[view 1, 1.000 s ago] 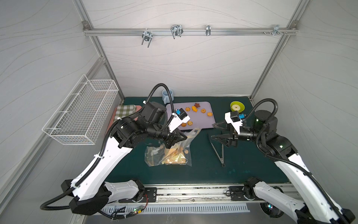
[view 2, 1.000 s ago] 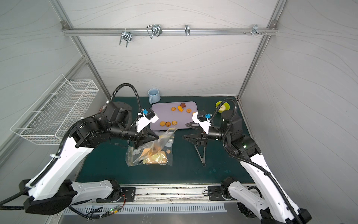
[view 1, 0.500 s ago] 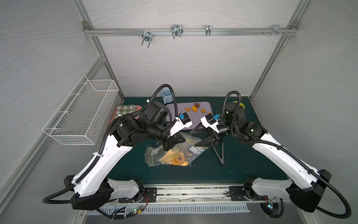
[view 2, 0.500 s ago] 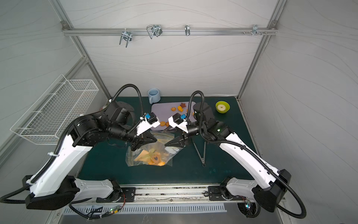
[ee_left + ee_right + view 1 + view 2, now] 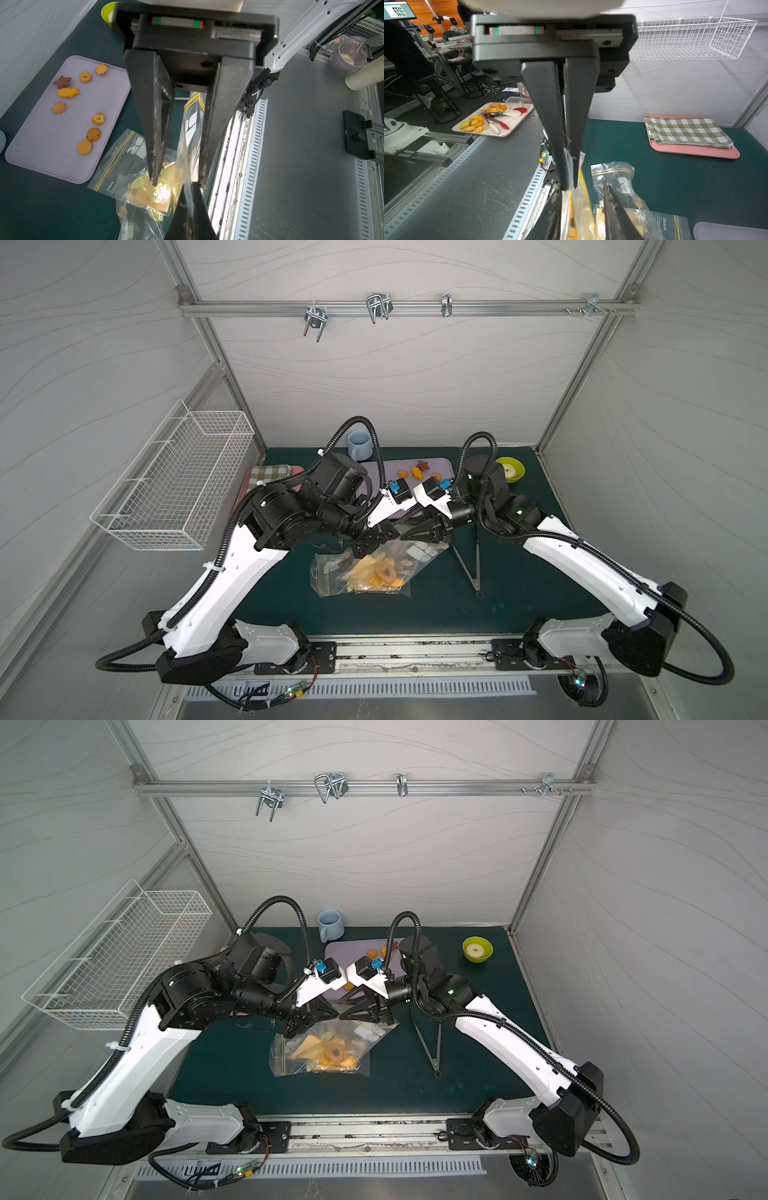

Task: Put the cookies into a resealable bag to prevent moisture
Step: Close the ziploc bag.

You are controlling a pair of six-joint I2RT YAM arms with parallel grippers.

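A clear resealable bag (image 5: 374, 568) (image 5: 328, 1048) lies mid-mat, with orange biscuit shapes and a large tan print inside. Its mouth edge is lifted. My left gripper (image 5: 395, 536) (image 5: 188, 185) is shut on that edge. My right gripper (image 5: 404, 537) (image 5: 581, 186) faces it tip to tip. Its fingers (image 5: 154, 178) stand apart, with the bag film (image 5: 577, 199) between them and close to one finger. Several cookies (image 5: 68, 92) (image 5: 417, 475), one a dark brown star (image 5: 62, 81), lie on the lilac tray (image 5: 41, 135) (image 5: 340, 948) behind the grippers.
Black tongs (image 5: 473, 564) (image 5: 434, 1048) lie on the mat right of the bag. At the back stand a blue mug (image 5: 359, 445) and a green bowl (image 5: 510, 468). A checked cloth on a pink tray (image 5: 685, 133) sits back left. A wire basket (image 5: 183, 477) hangs on the left wall.
My right arm has swung in from the right to the bag's lifted edge, and its jaws have narrowed round the film. The left gripper has kept its hold.
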